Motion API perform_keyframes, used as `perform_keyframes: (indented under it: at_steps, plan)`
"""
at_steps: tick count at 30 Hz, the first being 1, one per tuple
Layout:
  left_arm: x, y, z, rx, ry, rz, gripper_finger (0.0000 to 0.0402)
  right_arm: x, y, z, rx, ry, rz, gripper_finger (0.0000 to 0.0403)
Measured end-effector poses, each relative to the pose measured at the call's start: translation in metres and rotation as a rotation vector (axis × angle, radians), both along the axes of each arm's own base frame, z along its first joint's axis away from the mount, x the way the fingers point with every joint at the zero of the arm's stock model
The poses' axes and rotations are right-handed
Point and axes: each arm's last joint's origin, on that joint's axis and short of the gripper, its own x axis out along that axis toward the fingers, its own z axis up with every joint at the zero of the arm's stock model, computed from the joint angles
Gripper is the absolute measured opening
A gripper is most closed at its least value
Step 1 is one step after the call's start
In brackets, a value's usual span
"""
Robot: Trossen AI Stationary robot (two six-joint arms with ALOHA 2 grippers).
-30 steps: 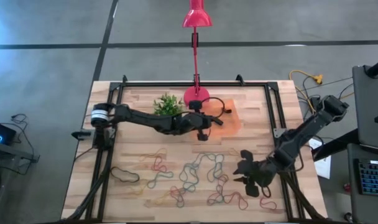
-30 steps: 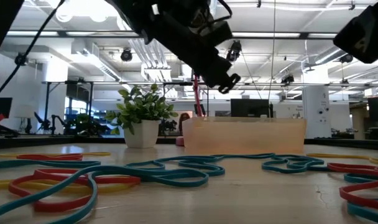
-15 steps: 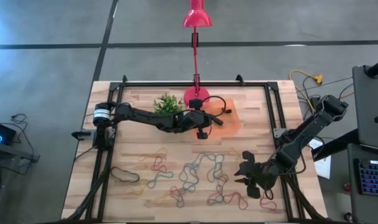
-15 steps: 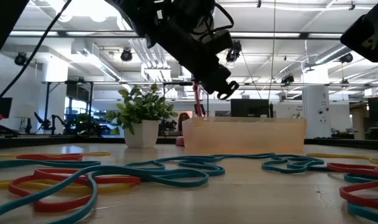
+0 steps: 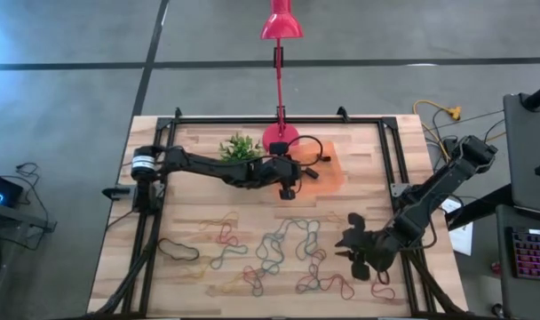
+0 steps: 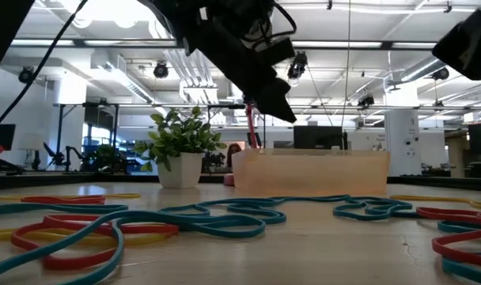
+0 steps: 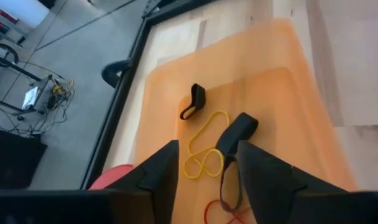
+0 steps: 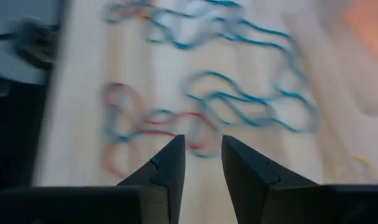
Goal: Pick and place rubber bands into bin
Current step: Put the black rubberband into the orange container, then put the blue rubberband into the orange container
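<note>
While my left gripper (image 7: 204, 163) hangs over the orange bin (image 7: 288, 99) with jaws apart and bands (image 7: 204, 149) lying inside, I'd worry the right gripper (image 8: 201, 163), jaws partly apart, snags several tangled rubber bands (image 5: 283, 244) off the bench (image 5: 190, 222) together.

A: From above, the left arm (image 5: 243, 173) overlaps the near-left corner of the bin (image 5: 334, 171), hiding that part of the tray.

B: Its contents?

A: Too small to make out from overhead. In the low view the bin's translucent wall shows nothing of them either.

B: And the right wrist view?

A: Blurred. The rubber bands (image 8: 239, 106) there have soft edges; individual loops can still be made out.
</note>
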Motion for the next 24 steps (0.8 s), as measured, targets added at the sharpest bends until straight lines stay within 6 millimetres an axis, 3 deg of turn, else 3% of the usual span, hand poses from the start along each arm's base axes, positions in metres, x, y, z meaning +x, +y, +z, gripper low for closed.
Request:
perform_keyframes:
  at_steps: [6,11,18,24]
  plan:
    - [-0.019,-0.028,0.016,-0.041,0.074,-0.043,0.0151,-0.015,-0.016,-0.031,-0.073,0.132,-0.123,0.0089]
    - [-0.046,-0.061,0.027,-0.106,0.188,-0.077,0.0151,-0.015,-0.02,-0.043,-0.068,0.072,-0.14,0.0095]
    - [-0.072,-0.098,0.03,-0.177,0.233,-0.128,0.0151,0.004,-0.022,-0.047,-0.194,-0.121,0.091,0.0104]
    - [-0.08,-0.115,0.025,-0.213,0.237,-0.139,0.0151,0.019,-0.033,-0.065,-0.355,-0.032,0.195,0.0097]
